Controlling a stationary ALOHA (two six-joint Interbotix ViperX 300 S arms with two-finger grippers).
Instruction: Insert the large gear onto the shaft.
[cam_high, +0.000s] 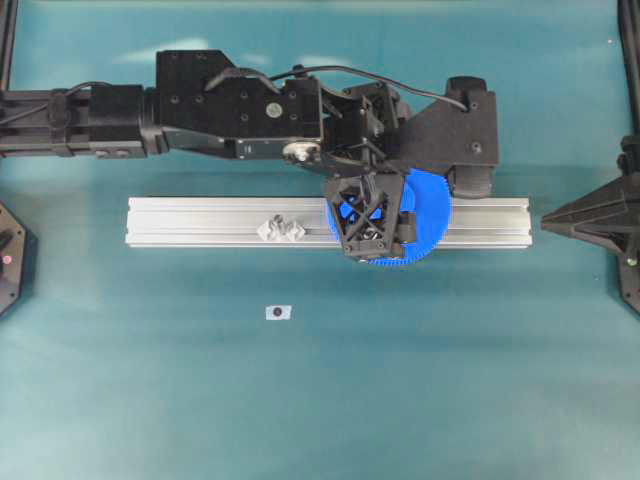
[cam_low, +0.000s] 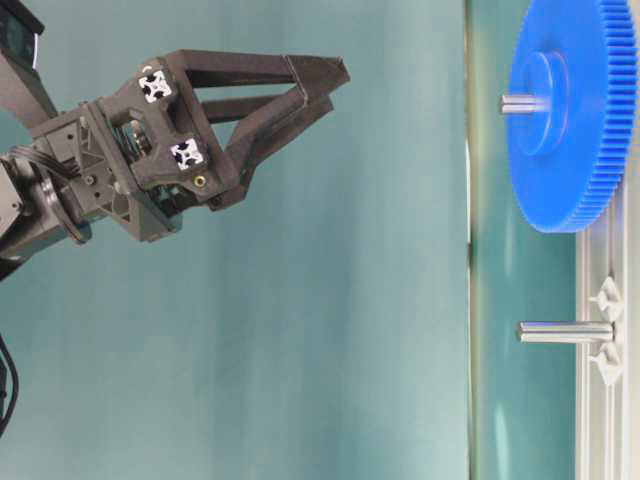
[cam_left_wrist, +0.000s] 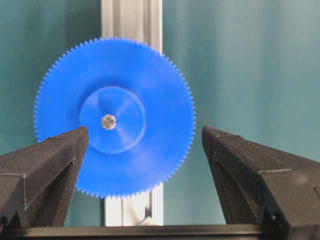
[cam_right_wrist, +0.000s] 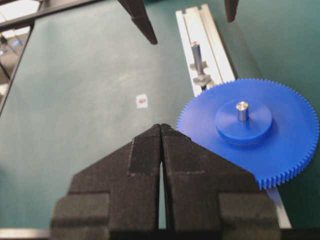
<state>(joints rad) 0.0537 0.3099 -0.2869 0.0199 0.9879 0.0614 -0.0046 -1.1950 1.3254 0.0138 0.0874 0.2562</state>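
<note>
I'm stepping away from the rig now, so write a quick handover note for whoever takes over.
Left gripper: open, holding nothing, above the large gear.
Right gripper: shut, empty, parked off to the side.
The large gear sits flat on the rail with the shaft poking up through its hub. The second peg stands bare.
Done: gear inserted and released.
Left: apparently only to retract the left arm.

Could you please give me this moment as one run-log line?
large gear: seated on shaft | left pincer: open, above gear, holding nothing | right pincer: shut, empty
</note>
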